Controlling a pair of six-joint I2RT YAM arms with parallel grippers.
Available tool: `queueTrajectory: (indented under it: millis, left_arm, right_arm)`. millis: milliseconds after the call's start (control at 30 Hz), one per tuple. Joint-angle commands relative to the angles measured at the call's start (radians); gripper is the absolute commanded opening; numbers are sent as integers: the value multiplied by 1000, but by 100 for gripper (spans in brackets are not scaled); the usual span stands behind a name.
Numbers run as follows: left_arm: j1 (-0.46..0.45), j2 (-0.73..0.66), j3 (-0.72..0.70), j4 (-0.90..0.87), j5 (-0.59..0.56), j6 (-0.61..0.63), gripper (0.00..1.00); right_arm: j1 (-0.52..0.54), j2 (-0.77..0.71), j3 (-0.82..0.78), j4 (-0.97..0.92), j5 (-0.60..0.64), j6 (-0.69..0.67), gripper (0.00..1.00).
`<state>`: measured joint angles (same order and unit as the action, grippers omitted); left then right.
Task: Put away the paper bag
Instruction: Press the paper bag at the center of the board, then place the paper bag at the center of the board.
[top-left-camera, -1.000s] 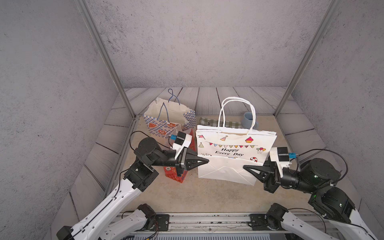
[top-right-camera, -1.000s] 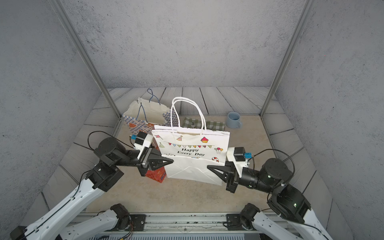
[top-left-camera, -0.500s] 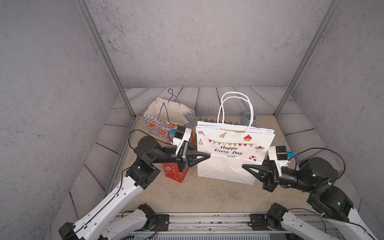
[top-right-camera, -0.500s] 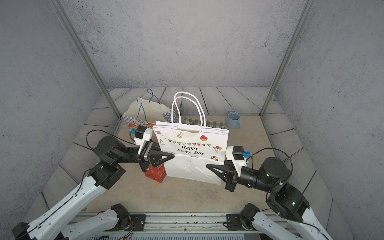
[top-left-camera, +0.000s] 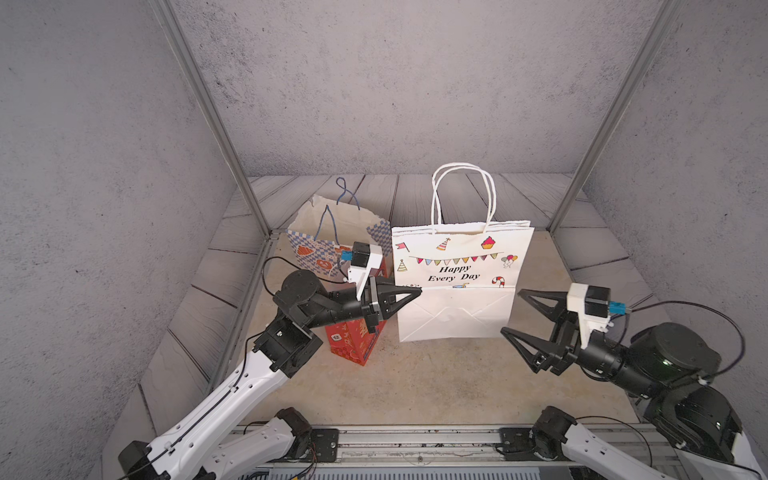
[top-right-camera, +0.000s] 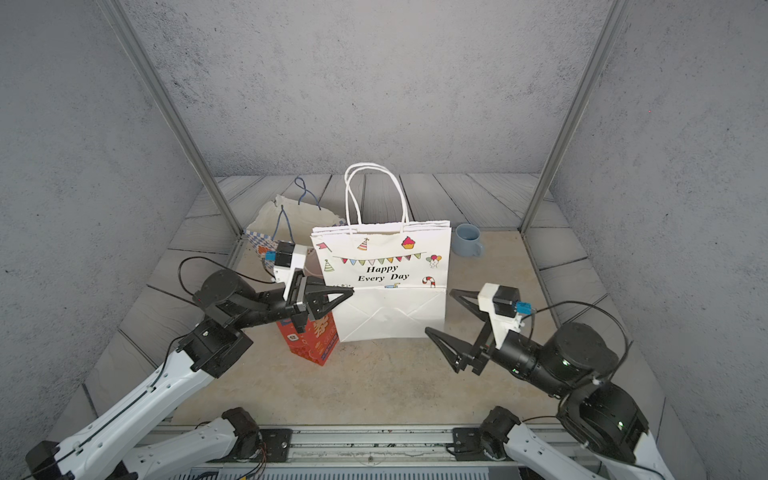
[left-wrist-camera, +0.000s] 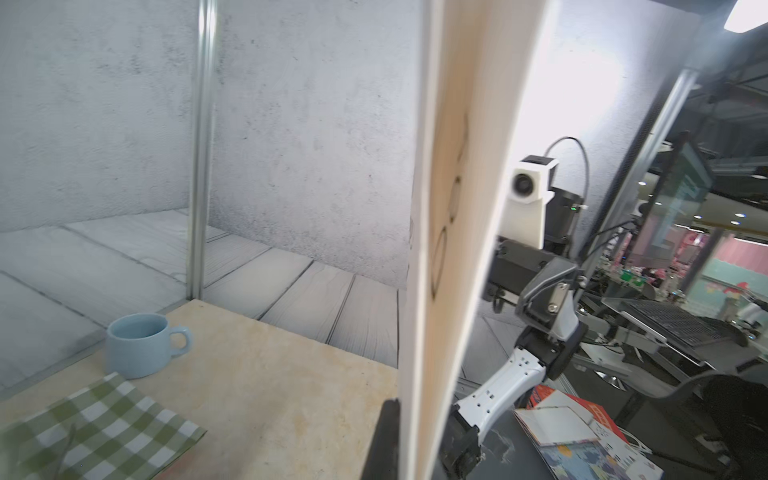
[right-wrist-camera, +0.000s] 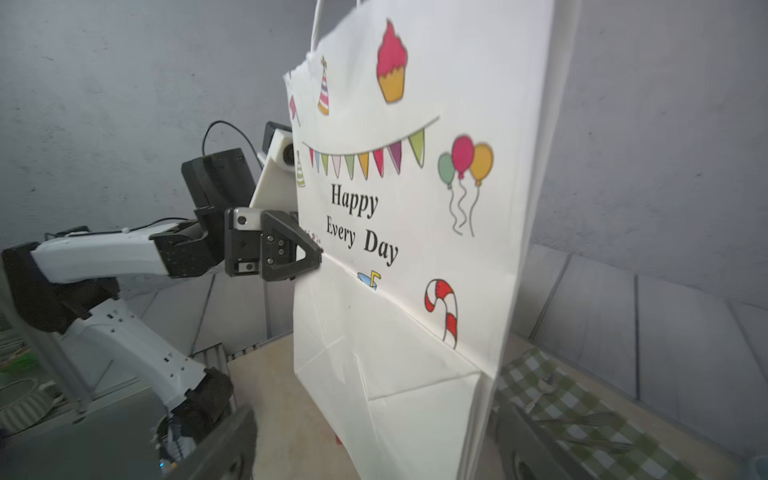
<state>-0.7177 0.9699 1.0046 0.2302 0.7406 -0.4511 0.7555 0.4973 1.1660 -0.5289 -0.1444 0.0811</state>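
The white paper bag (top-left-camera: 461, 266) printed "Happy Every Day" is folded flat and held upright in the air above mid-table in both top views, handles up. My left gripper (top-left-camera: 417, 291) is shut on the bag's left edge about halfway up. In the left wrist view the bag's edge (left-wrist-camera: 453, 208) runs straight between the jaws. My right gripper (top-left-camera: 511, 311) is open just off the bag's right edge, touching nothing. In the right wrist view the bag (right-wrist-camera: 415, 208) fills the middle, with the open fingers (right-wrist-camera: 224, 444) standing either side of its lower corner.
A blue-checked gift bag (top-left-camera: 332, 241) stands open behind my left arm. A red bag (top-left-camera: 353, 340) sits under my left wrist. Behind the paper bag are a blue mug (top-right-camera: 466, 240) and a green checked cloth (left-wrist-camera: 95, 424). Metal posts (top-left-camera: 216, 124) frame the back corners.
My right gripper has opened and let go of the bag's right edge, drawing back a little. The bag has moved from a slight tilt to upright, still held by my left gripper.
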Motion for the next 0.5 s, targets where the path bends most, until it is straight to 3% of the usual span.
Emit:
queueTrajectory:
  millis: [0, 100, 200, 267, 467]
  left_arm:
    - [-37, 74, 46, -24, -112, 2, 0]
    - [-115, 155, 91, -73, -165, -13, 0]
    - [-214, 245, 130, -73, -239, 6, 0]
    - [-261, 318, 155, -34, -294, -23, 0]
    - [-359, 533, 210, 152, -382, -175, 0]
  right_arm:
    - [1, -100, 9, -13, 364, -75, 90]
    - [1, -155, 7, -22, 585, -45, 91]
    - [0, -169, 32, -59, 695, 10, 92]
    - [1, -165, 46, -99, 708, 35, 92]
    - [1, -99, 92, -190, 594, 59, 95]
